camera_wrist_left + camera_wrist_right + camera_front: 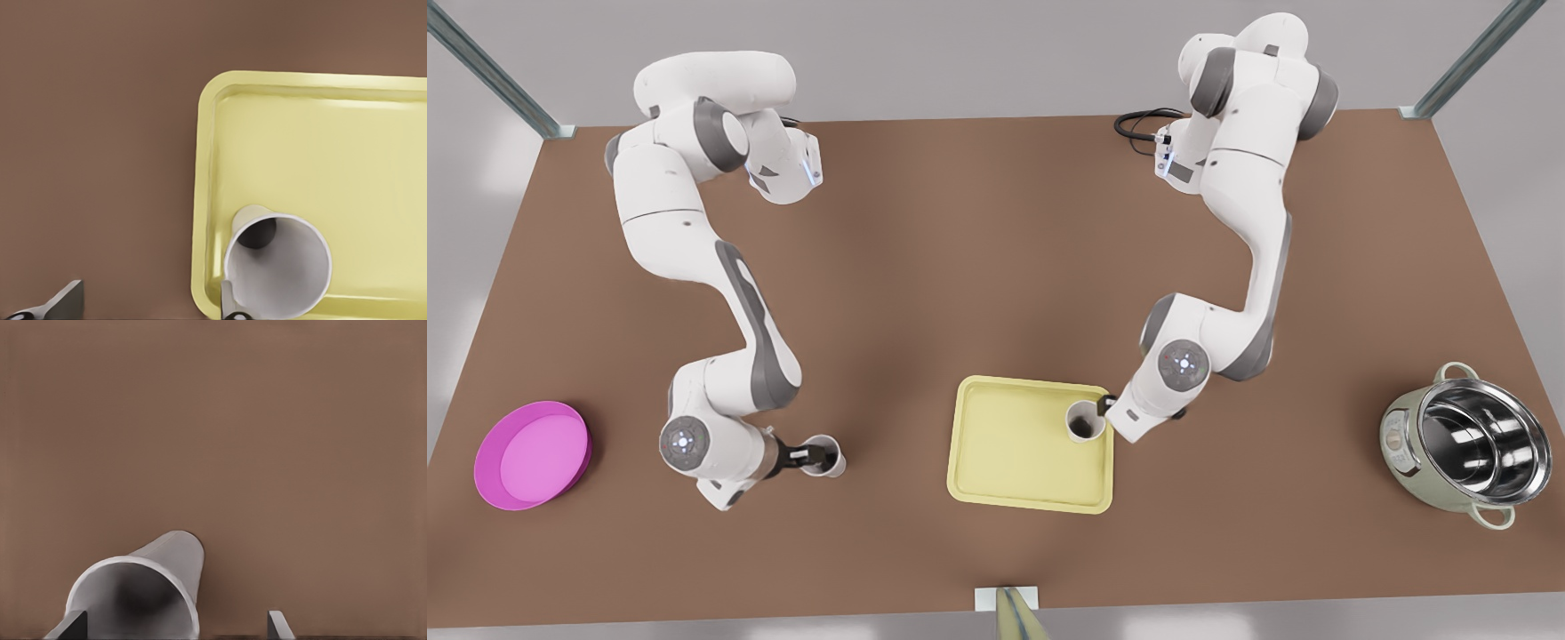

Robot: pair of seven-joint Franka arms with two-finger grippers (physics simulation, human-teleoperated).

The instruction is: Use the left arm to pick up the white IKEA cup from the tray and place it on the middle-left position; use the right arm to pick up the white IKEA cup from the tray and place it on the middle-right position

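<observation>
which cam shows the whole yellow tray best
The front view: the whole tray shows, rim and all four corners, a white cup in one corner. The left wrist view cuts it to one end with that cup. The right wrist view faces tabletop elsewhere.

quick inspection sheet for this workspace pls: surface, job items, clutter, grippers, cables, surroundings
surface: brown tabletop, no marks seen
job's things: yellow tray holds first cup near a corner; second cup on bare table, towards the front view's left
clutter: magenta bowl; steel pot
grippers: left gripper open, at first cup's rim; right gripper open, around second cup
cables: black cable by one arm's base
surroundings: metal frame posts at corners
</observation>
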